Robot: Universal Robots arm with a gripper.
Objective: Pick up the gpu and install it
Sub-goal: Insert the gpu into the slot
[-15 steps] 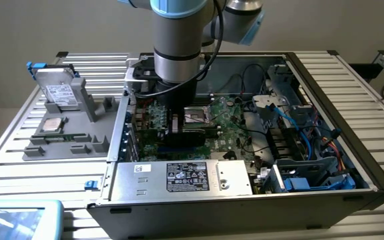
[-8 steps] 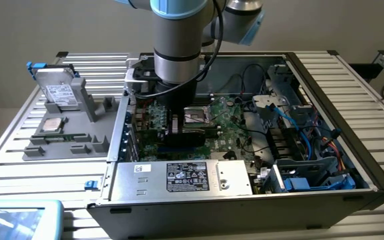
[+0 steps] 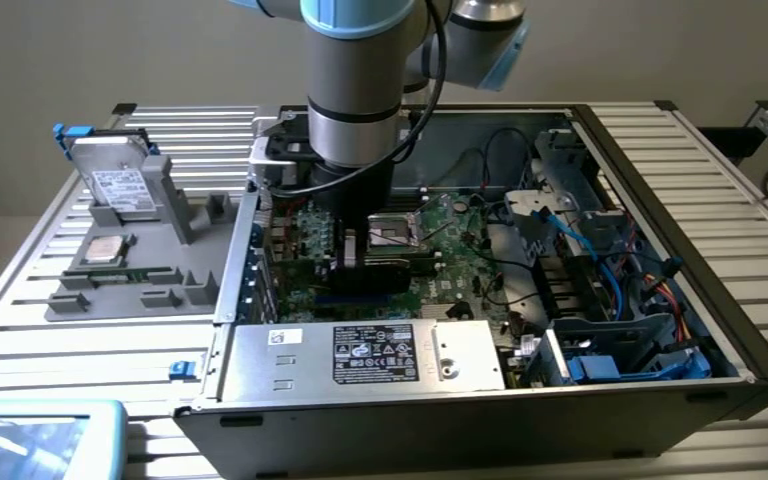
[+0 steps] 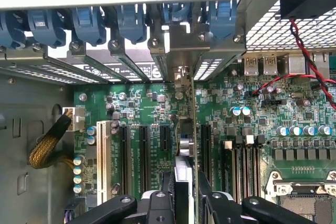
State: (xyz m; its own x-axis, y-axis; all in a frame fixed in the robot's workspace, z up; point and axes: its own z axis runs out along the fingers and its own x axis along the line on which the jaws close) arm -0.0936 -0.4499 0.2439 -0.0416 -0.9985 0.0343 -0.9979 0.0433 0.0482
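One gripper, clamped on the gpu, holds it edge-on over the motherboard; black slots flank it there, and blue clips line the board's edge.

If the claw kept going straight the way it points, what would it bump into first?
Probably the motherboard: the claw holds the gpu edge-on over that green board, between its black slots. How close it is, I cannot tell.
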